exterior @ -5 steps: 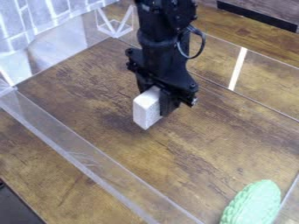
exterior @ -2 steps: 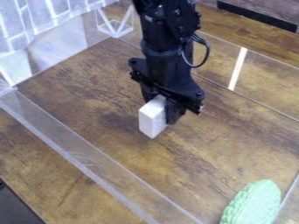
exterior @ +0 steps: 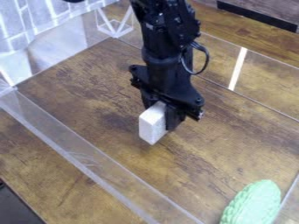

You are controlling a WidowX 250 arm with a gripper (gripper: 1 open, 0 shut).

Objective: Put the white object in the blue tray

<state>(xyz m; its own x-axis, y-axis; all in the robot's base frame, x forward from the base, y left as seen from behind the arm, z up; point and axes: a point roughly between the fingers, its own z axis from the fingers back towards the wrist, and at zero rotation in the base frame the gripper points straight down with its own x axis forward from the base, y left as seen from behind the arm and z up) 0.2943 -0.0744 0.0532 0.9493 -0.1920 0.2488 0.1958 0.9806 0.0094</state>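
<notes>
The white object (exterior: 152, 125) is a small white block held upright just above the wooden table (exterior: 93, 92), near its middle. My gripper (exterior: 162, 114) comes down from the black arm above and is shut on the block's upper right side. Whether the block's lower end touches the wood I cannot tell. The blue tray is out of view.
A bumpy green oval thing (exterior: 253, 204) lies at the bottom right corner. Clear acrylic walls (exterior: 82, 162) border the table along the front left and the back. A white reflection streak (exterior: 239, 68) runs across the wood at the right.
The arm has shifted slightly right and toward the front with the white block, which now hangs a little lower. The grip has stayed shut.
</notes>
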